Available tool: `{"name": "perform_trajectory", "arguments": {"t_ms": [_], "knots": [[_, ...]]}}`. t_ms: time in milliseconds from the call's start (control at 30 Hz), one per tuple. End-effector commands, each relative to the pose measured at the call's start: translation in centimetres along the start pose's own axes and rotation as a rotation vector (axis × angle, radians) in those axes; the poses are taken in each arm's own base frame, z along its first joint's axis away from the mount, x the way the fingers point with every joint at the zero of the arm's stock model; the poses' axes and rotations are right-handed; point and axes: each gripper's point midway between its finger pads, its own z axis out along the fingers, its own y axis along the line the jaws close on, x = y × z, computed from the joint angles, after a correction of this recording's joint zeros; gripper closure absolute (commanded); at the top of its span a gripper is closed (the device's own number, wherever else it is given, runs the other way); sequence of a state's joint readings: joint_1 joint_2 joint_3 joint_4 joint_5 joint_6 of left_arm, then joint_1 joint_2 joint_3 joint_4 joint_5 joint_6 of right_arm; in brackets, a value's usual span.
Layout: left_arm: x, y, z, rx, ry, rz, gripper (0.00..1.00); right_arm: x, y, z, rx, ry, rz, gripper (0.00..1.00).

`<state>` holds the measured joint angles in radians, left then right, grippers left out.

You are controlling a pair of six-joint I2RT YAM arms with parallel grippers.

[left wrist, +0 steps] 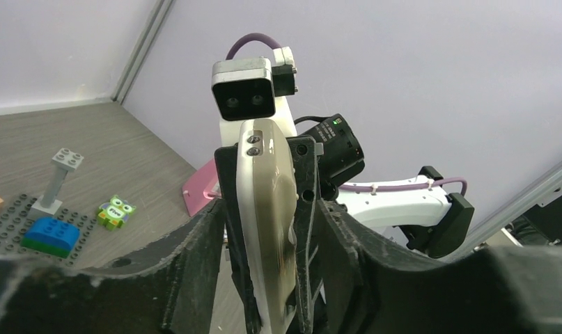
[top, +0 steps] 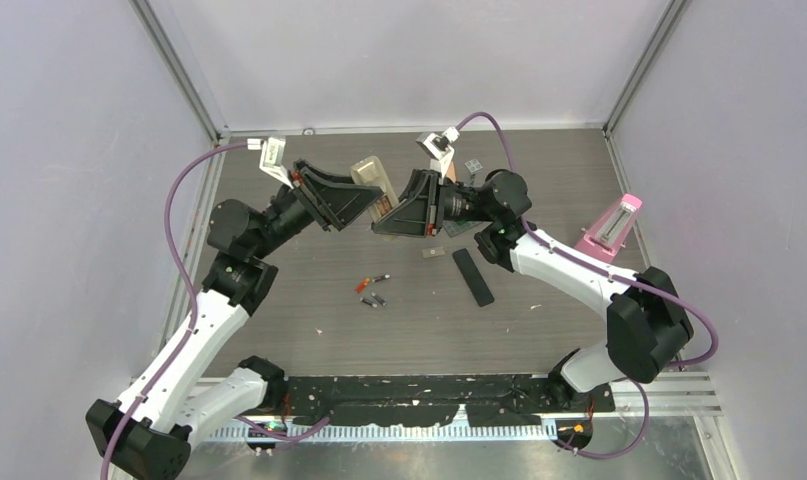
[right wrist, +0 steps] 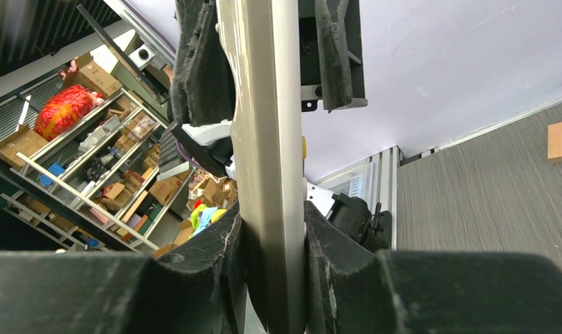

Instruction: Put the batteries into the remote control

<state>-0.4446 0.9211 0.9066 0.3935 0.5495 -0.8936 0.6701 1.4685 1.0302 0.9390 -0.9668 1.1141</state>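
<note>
The beige remote control (top: 371, 178) is held up in the air over the back middle of the table, between both grippers. My right gripper (top: 386, 216) is shut on it, and in the right wrist view both pads press the remote's (right wrist: 267, 139) sides at the right gripper (right wrist: 271, 223). My left gripper (top: 365, 203) straddles the same remote (left wrist: 267, 209) with its jaws apart. One left finger (right wrist: 333, 56) stands clear of the remote's side. On the table lie an orange-red battery (top: 373, 283) and three dark batteries (top: 374, 300), with no gripper near them.
A long black bar lies right of the batteries, and a small grey piece (top: 434, 252) sits behind it. A pink object (top: 614, 228) stands at the right edge. A brick baseplate (left wrist: 13, 223) and an owl toy (left wrist: 116, 212) sit beyond the right arm.
</note>
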Motion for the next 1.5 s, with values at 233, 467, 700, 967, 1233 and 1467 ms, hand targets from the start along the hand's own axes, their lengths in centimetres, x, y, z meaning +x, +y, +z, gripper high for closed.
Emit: {"name": "perform_trajectory", "arguments": {"t_ms": [233, 467, 700, 967, 1233, 1467], "knots": [[-2.6, -0.6, 0.6, -0.006, -0.099, -0.014, 0.42, -0.3, 0.7, -0.3, 0.014, 0.012, -0.078, 0.82], [-2.3, -0.8, 1.0, 0.013, -0.069, -0.032, 0.63, -0.1, 0.7, -0.4, 0.019, 0.019, -0.078, 0.82], [-1.9, 0.0, 0.6, -0.037, -0.063, -0.005, 1.00, 0.0, 0.1, -0.6, 0.068, 0.020, -0.076, 0.61], [-3.3, 4.9, -3.3, -0.426, -0.049, 0.246, 1.00, -0.4, -1.9, -2.2, 0.263, -0.017, -0.181, 0.16], [-6.8, 7.3, -10.0, -0.789, -0.140, 0.429, 1.00, 1.6, -8.0, -5.1, 0.562, 0.028, -0.191, 0.20], [-7.1, 7.2, -12.3, -0.859, -0.181, 0.422, 1.00, 7.9, -15.8, -5.8, 0.879, 0.291, -0.251, 0.49]]}}
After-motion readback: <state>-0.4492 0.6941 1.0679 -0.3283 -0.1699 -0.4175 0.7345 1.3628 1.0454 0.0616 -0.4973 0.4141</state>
